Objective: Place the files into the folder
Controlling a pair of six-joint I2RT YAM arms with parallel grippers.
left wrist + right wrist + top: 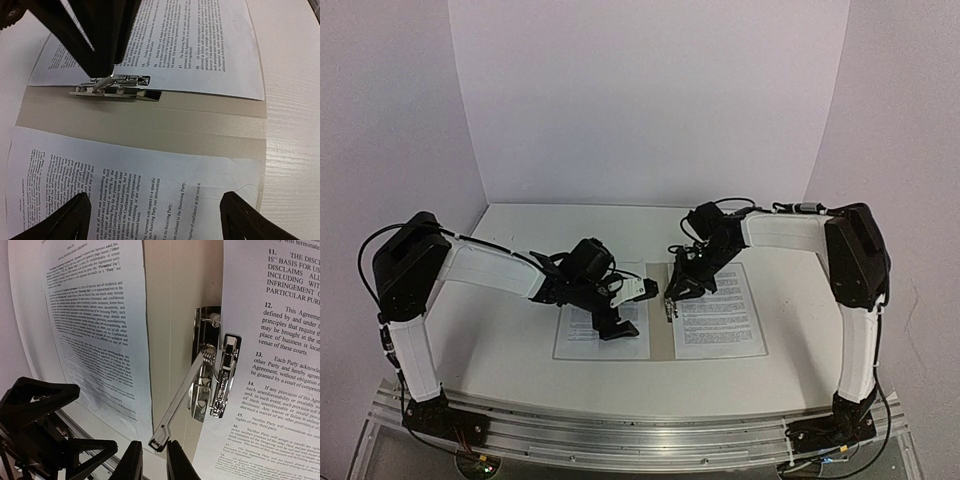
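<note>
Metal clip lever (pixel 181 397) stands raised, apparently about to be pinched by the narrowed right gripper (pixel 155 462) to fasten the files (pixel 95 340) in the open folder (pixel 170 315), the left gripper (pixel 155 220) hovering wide open.

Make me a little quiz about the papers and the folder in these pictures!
1. True or false: the folder lies shut on the table.
2. How many printed sheets lie on the folder? A) one B) two C) five
3. Fill in the gap: the left fingers stand wide ____ over one sheet.
Key: 1 false (it lies open); 2 B; 3 open.
</note>
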